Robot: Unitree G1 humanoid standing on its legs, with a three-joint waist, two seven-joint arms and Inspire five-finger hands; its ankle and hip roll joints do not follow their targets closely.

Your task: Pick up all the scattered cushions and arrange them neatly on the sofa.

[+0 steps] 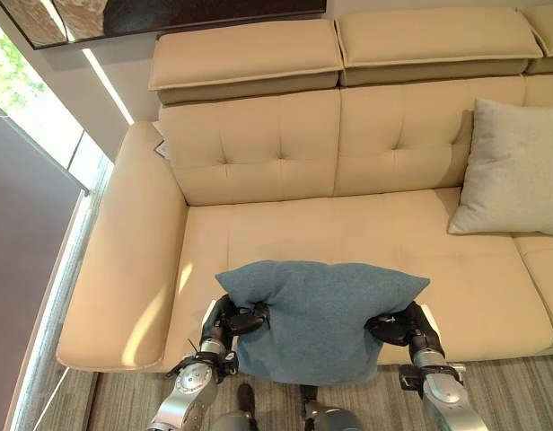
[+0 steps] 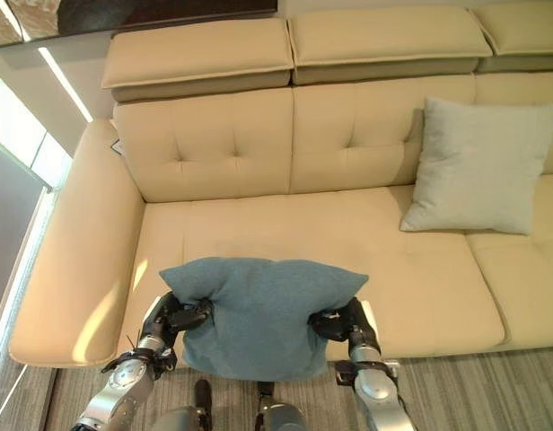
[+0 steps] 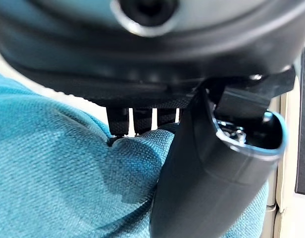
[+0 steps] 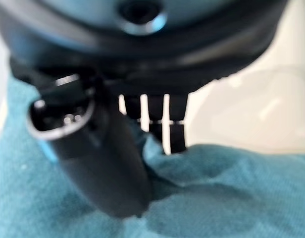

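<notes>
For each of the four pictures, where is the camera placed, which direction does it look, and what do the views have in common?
Left eye view: on the head, looking down at the beige sofa; both hands grip the blue cushion.
Right eye view: beside it, same scene, grey cushion against the backrest.
Left wrist view: along the left hand, thumb pinching blue fabric.
Right wrist view: along the right hand, likewise.
All share the blue cushion.

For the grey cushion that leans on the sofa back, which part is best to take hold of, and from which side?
Probably the two side edges of the grey cushion, coming from the front. It leans upright on the sofa backrest with its face outward and both edges free. The left hand and right hand grip the blue cushion this way.
</notes>
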